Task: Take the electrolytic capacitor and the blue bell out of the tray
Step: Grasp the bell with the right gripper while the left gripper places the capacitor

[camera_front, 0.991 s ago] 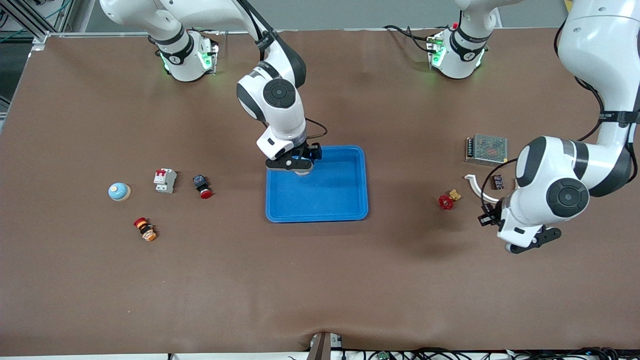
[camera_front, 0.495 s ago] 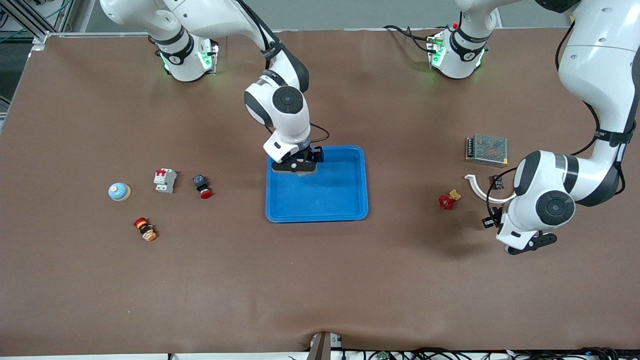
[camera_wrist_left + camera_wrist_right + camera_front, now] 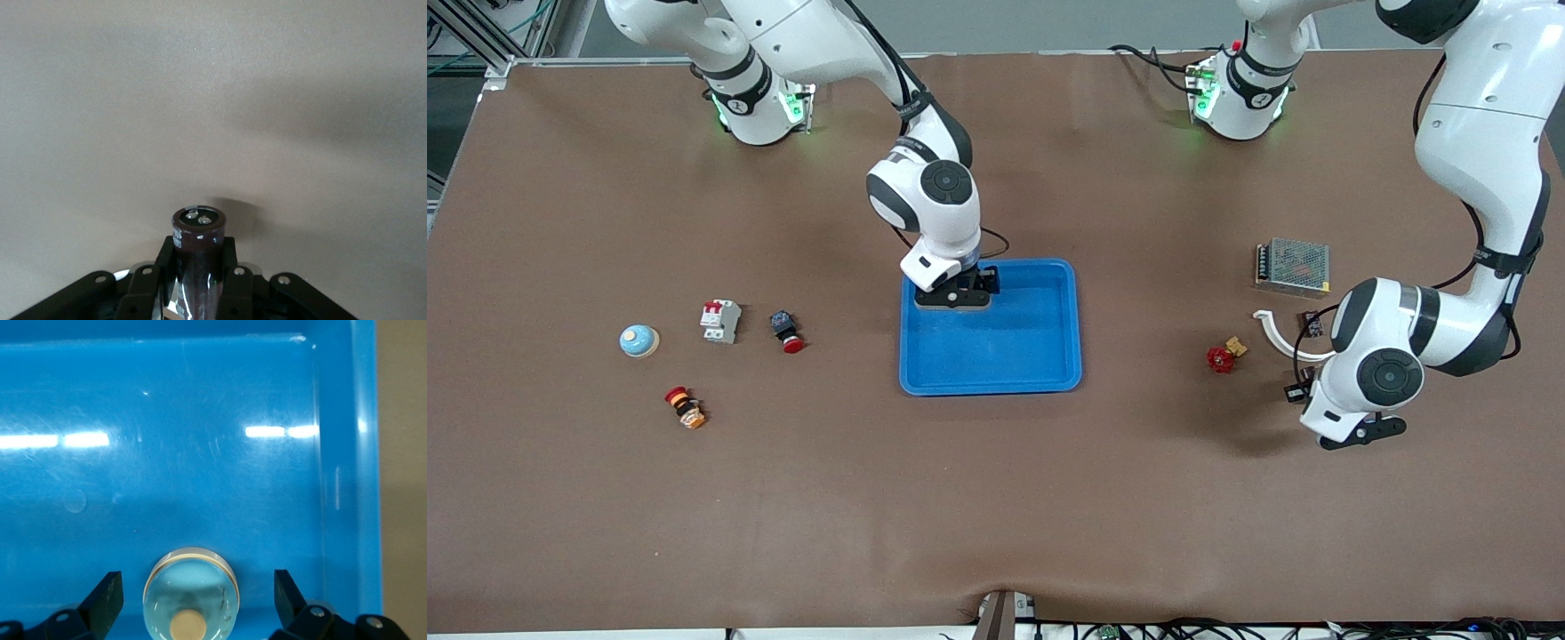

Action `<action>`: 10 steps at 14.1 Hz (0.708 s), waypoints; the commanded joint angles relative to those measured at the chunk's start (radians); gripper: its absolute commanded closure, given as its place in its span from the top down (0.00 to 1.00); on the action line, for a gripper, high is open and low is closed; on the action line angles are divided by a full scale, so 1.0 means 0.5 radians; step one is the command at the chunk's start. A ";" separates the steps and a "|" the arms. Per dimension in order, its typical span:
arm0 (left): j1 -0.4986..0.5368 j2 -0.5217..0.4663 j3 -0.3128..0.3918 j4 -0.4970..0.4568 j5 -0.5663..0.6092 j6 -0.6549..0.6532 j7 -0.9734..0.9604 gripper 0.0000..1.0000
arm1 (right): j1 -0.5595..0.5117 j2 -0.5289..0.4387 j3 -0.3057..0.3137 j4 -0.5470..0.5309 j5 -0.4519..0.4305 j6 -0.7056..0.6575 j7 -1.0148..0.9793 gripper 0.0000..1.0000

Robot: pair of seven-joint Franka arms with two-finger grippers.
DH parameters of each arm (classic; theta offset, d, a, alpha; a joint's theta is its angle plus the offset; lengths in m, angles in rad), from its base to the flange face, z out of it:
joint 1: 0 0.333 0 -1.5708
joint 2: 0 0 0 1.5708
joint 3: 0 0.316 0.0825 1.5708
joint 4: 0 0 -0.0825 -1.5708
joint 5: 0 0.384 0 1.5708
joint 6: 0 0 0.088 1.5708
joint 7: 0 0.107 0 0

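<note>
My right gripper [image 3: 953, 300] is open, low in the corner of the blue tray [image 3: 991, 388] nearest the right arm's base. In the right wrist view a pale blue bell [image 3: 192, 597] with a cream button sits on the tray floor [image 3: 200, 453] between the spread fingers [image 3: 108, 595], apart from both. A second pale blue bell [image 3: 639, 340] sits on the table toward the right arm's end. My left gripper [image 3: 1352, 434] is over bare table toward the left arm's end, shut on a dark cylindrical capacitor [image 3: 198, 250] that sticks out past the fingertips.
A white circuit breaker [image 3: 719, 320], a red push button [image 3: 786, 332] and an orange-and-red button [image 3: 685, 407] lie near the second bell. A red valve [image 3: 1221, 357], a white curved piece [image 3: 1276, 333], a small module [image 3: 1312, 323] and a mesh power supply [image 3: 1292, 265] lie near the left arm.
My right gripper has come down into the tray corner. My left arm has swung a little toward the tray with the capacitor.
</note>
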 commanded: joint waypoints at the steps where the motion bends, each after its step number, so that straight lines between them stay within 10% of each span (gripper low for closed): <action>1: 0.045 0.003 -0.013 -0.022 0.052 0.028 0.034 0.00 | 0.032 0.023 -0.025 -0.033 -0.061 0.070 0.064 1.00; 5: 0.085 0.034 -0.013 -0.022 0.049 0.084 0.031 0.08 | 0.053 0.057 -0.028 -0.033 -0.061 0.088 0.067 1.00; 8: 0.082 0.028 -0.016 -0.022 0.015 0.081 -0.003 1.00 | 0.050 0.063 -0.028 -0.030 -0.061 0.094 0.067 1.00; 10: 0.082 0.016 -0.016 -0.016 0.015 0.081 -0.003 1.00 | 0.050 0.063 -0.028 -0.030 -0.061 0.094 0.067 0.98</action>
